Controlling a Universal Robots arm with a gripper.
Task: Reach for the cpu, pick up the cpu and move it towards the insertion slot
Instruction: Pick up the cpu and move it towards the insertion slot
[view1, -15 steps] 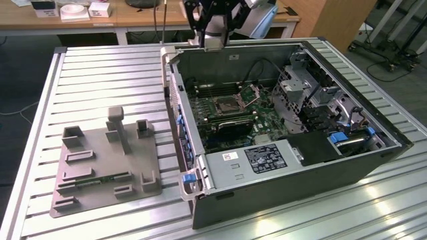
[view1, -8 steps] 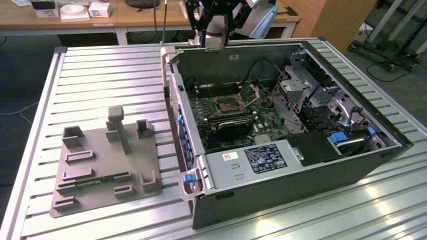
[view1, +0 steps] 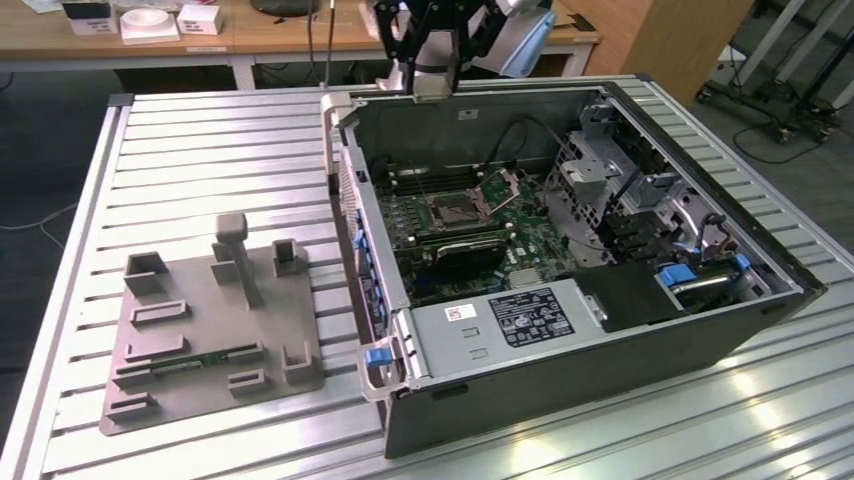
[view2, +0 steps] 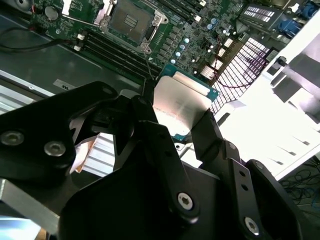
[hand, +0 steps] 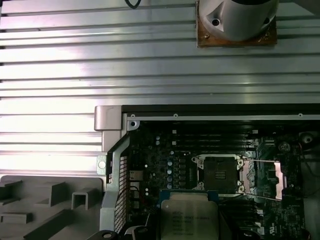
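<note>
The cpu (view2: 182, 100) is a flat square chip with a shiny metal top, and my gripper (view2: 177, 117) is shut on it, one black finger (view2: 145, 112) on each side. The first wrist view looks down on the cpu (hand: 189, 217), which hangs above the motherboard. The insertion slot (hand: 218, 173) is a dark square in a silvery frame with its hinged bracket (hand: 265, 177) swung open, a short way from the held chip. In the exterior view my gripper (view1: 430, 90) hangs over the far rim of the open computer case, with the insertion slot (view1: 447, 210) below it inside the case.
The case (view1: 400, 330) lies open on a slatted metal table (view1: 200, 150); its walls, a drive cage (view1: 614, 180) and the power supply (view1: 521, 315) surround the board. A grey plastic tray (view1: 200, 320) with a green memory strip (view1: 200, 362) sits at the exterior view's left.
</note>
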